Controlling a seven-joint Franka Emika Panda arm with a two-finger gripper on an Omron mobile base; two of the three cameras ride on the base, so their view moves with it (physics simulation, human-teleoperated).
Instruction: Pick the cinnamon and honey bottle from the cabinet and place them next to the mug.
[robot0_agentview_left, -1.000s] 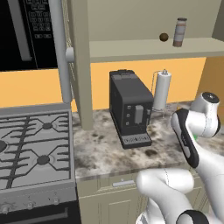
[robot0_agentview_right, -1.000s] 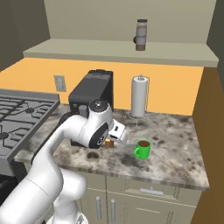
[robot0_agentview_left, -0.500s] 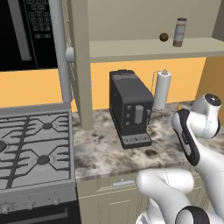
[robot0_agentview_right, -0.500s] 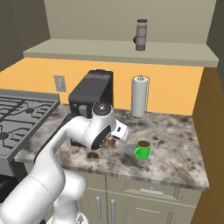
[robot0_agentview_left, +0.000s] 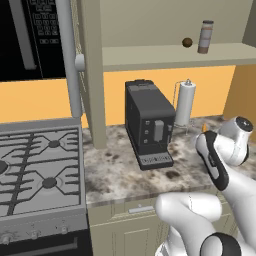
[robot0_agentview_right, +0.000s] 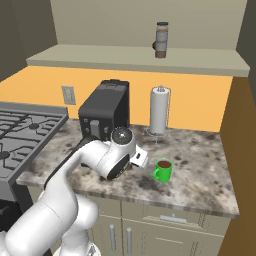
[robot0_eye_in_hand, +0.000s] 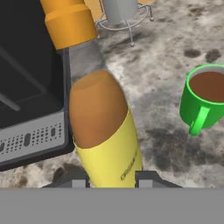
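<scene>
Over the last second the arm (robot0_agentview_right: 95, 160) has eased its hand a little lower and nearer the front of the table (robot0_agentview_right: 200, 175), and nothing else in the kitchen has stirred: the big black coffee machine (robot0_agentview_left: 149, 125) and the paper towel roll (robot0_agentview_right: 159, 111) stand as they did. That small drop reads to me as the last stretch of a set-down. The gripper (robot0_eye_in_hand: 111, 177) stays clamped on the honey bottle (robot0_eye_in_hand: 103, 127), its two dark finger tips pressed to either side of the yellow body, the bottle stretching away from the hand with its orange top far out (it looks tilted rather than upright, though the hand camera rolls, so I would not swear to it). The mug (robot0_eye_in_hand: 204, 98) stands on the table off to one side of the gripper, near the bottle but not touching it, brown inside and handle turned towards the hand. The coffee machine's grilled tray lies just beside the bottle on the other side. So the first half of the job seems close to finished: the bottle needs to stand on the table beside the mug and be let go. The cinnamon (robot0_agentview_right: 161, 40) waits well above the gripper on the cabinet (robot0_agentview_right: 140, 57) shelf, with a small brown ball (robot0_agentview_left: 187, 43) just beside it, so that fetch is not yet done.
</scene>
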